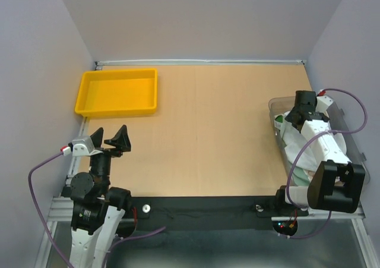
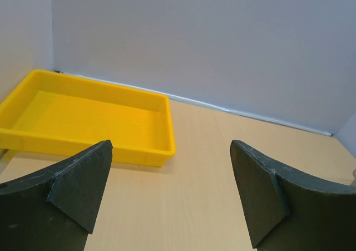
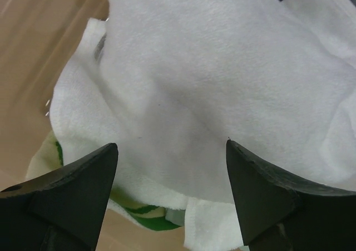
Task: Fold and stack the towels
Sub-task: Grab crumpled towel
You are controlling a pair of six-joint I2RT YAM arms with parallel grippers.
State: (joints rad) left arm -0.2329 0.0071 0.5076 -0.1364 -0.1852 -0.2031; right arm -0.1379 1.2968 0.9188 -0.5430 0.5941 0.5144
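The towels [image 1: 293,144] lie heaped in a clear bin [image 1: 355,142] at the table's right edge. In the right wrist view a plain white towel [image 3: 222,67] fills most of the frame, and a green and white one [image 3: 150,220] peeks out beneath its lower edge. My right gripper [image 3: 171,144] hangs open just over the white towel, one finger on each side of a soft bulge, gripping nothing. From above, the right gripper [image 1: 303,106] sits over the far end of the bin. My left gripper [image 1: 111,138] is open and empty near the table's left edge.
A yellow plastic tray [image 1: 116,109] with nothing in it stands at the back left; in the left wrist view the tray [image 2: 83,144] lies just ahead of the left gripper [image 2: 171,144]. Grey walls close in the table on three sides.
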